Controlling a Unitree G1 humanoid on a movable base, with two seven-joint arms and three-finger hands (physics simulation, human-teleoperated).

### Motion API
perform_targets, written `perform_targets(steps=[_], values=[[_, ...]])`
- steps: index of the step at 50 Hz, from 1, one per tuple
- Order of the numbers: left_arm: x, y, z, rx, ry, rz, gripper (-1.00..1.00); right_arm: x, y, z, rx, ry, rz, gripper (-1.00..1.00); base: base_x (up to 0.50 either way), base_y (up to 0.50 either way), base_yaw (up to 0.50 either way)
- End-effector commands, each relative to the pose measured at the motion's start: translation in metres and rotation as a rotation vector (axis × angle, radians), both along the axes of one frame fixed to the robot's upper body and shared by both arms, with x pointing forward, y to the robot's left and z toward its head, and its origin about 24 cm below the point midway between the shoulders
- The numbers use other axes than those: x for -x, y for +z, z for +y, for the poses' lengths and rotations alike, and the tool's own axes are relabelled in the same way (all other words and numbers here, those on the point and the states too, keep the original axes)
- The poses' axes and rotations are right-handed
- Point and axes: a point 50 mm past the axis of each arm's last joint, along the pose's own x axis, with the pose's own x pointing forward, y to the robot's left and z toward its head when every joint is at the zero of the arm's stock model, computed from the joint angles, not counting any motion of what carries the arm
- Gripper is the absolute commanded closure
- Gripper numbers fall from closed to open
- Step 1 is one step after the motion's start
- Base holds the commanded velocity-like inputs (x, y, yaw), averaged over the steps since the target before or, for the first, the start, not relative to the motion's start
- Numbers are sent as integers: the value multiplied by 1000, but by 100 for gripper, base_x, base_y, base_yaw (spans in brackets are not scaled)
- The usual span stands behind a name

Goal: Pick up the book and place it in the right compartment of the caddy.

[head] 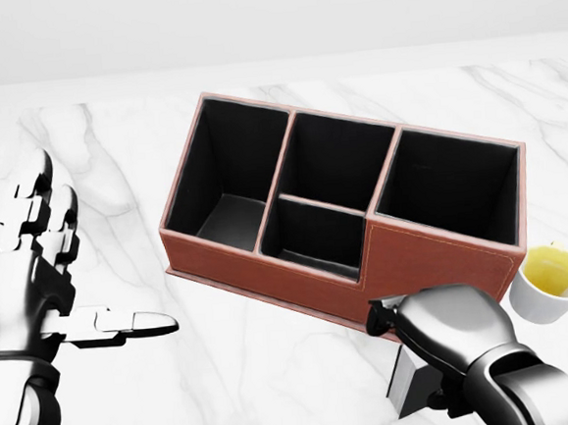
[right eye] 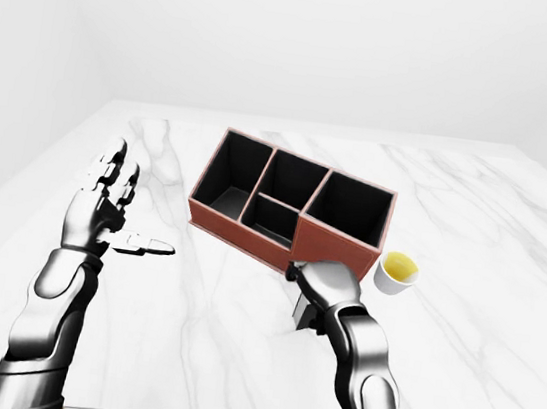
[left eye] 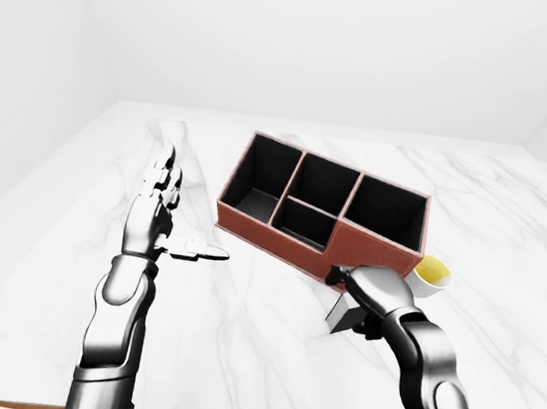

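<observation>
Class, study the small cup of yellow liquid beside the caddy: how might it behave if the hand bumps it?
The cup is open-topped and looks well filled, so a bump would probably spill it. Small and standing free on smooth marble, it likely slides or tips easily. The right hand is close by.

— Right hand [right eye: 328, 284]?
— Curled over a small dark book [right eye: 306, 313], fingers held out past its top edge, just below the brown caddy [right eye: 288, 212].
— Beyond the knuckles?
— Caddy's right compartment, dark and open, just above the fingertips; a white cup [right eye: 397, 272] of yellow liquid off to their right.
— Left hand [right eye: 102, 216]?
— Raised over the marble table [right eye: 511, 236], fingers spread upward, thumb pointing toward the caddy, well apart from it.
</observation>
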Motion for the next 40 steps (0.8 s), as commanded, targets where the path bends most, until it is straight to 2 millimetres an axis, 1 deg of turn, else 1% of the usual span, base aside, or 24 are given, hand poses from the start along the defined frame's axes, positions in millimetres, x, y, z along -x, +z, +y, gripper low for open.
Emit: perform_targets(steps=[1,14,40], values=[[0,-1,2,1,5,5,-100,-1,-6,-2,8,-8,25,-18,0,0,0],[0,-3,4,1,15,13,-100,-4,-16,-8,22,-27,72,-19,0,0,0],[1,-4,4,-1,12,19,-100,-9,-26,-11,34,-34,122,-18,0,0,0]])
